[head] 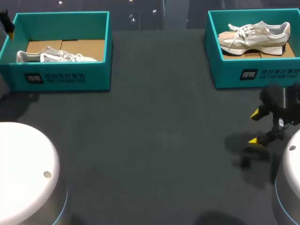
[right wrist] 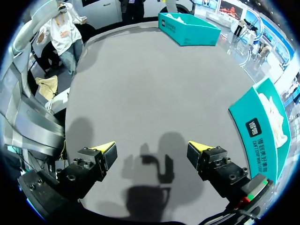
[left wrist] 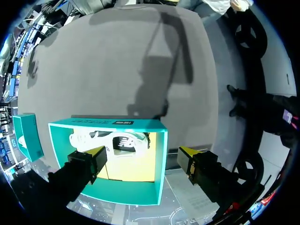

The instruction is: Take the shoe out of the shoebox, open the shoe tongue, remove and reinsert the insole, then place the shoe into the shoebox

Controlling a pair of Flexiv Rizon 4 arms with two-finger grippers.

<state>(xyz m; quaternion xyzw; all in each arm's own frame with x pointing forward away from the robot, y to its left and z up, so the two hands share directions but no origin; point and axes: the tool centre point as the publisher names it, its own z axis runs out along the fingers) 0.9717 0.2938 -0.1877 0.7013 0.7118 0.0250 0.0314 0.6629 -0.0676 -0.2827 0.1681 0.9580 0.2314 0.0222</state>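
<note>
A white and grey shoe [head: 56,56] lies in the teal shoebox [head: 65,77] at the back left. A second white and beige shoe [head: 255,36] lies in the teal shoebox [head: 225,70] at the back right. My left gripper [left wrist: 143,157] is open, close to the left shoebox [left wrist: 112,192], with the shoe [left wrist: 110,140] ahead of its fingers; in the head view only a dark bit of it [head: 6,22] shows at the left edge. My right gripper [head: 254,127] is open over bare table, in front of the right shoebox [right wrist: 260,129]. Nothing is between its fingertips [right wrist: 107,148].
The dark grey table [head: 154,140] stretches between the two boxes and toward the front. My arms' white bases [head: 26,173] stand at the front left and front right [head: 290,178]. In the right wrist view the left shoebox [right wrist: 187,29] sits far ahead.
</note>
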